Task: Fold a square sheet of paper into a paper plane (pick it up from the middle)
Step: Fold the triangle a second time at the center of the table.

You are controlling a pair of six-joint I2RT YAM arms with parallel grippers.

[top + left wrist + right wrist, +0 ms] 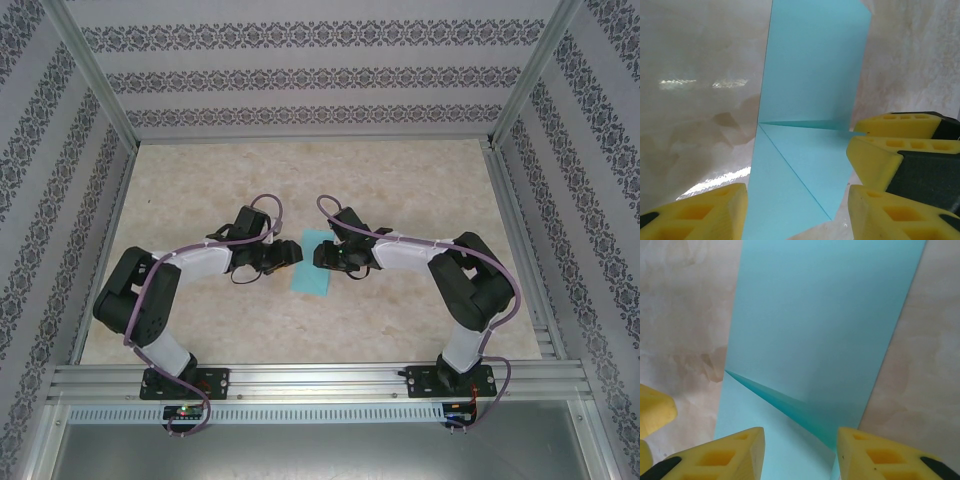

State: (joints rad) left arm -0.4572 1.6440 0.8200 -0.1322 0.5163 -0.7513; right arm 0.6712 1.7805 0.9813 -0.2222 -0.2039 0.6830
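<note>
Nearest the lens, left gripper (797,192) low over one end of the sheet of paper (312,275), jaws roughly half apart and clamped on nothing, a yellow finger on either side of the teal strip. Opposite, right gripper (800,434) likewise part open, straddling the loose edge of the corner flap (810,160). Could not be told whether a pad brushed that edge, but no firm pinch seen.

Found lying flat between the two pincers near the middle of the table (300,180), seemingly already doubled into a narrow strip. Judged to be the bedding-down of the diagonal corner fold: flap raised a little, shadow beneath it, tip toward the right-hand fingers.

Called for pinning the strip with the left fingers just beside the diagonal, to stop thin paper skating on the smooth top. Then needed the right fingers lowered flat onto the flap and drawn along the crease from its pointed end outward, not across it. Worth checking first that the free edge sat square to the strip's long edge; otherwise a lopsided nose.

Farther out, flat uncreased strip, then pale marbled table top.
</note>
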